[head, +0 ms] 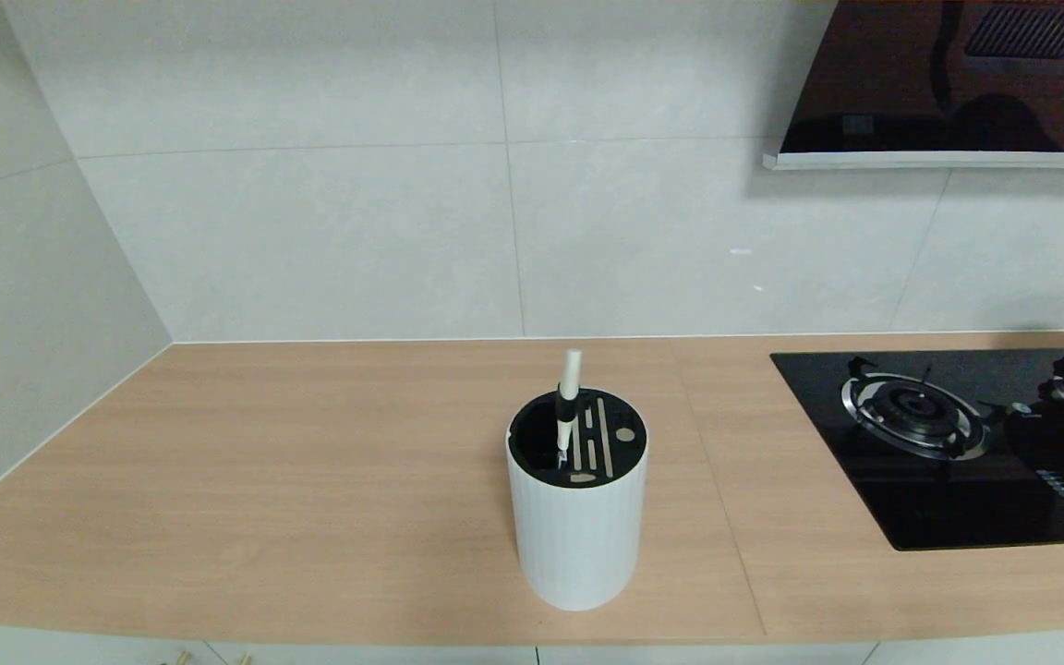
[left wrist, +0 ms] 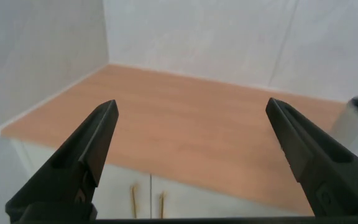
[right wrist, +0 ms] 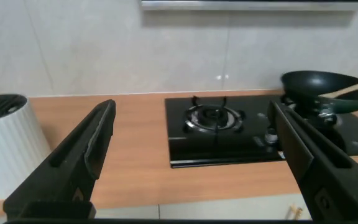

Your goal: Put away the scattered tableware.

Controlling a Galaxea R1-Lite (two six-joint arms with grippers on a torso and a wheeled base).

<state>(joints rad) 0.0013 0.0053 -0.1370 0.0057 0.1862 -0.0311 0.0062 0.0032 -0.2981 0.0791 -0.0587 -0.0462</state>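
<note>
Utensil: slim white-handled utensil with a dark neck stood upright in the holder's open left compartment, handle rising above the rim.
Holder: white ribbed cylindrical holder with a black slotted top, near the front edge of the counter.
Counter: light wooden countertop beneath the holder.
Left gripper: left of the holder by the counter's front edge; jaws spread wide, gripping nothing.
Right gripper: right of the holder; jaws spread wide, gripping nothing.
Hob: black glass gas hob, well right of the holder.
Pan: dark round pan on the burner farthest from the holder.
</note>
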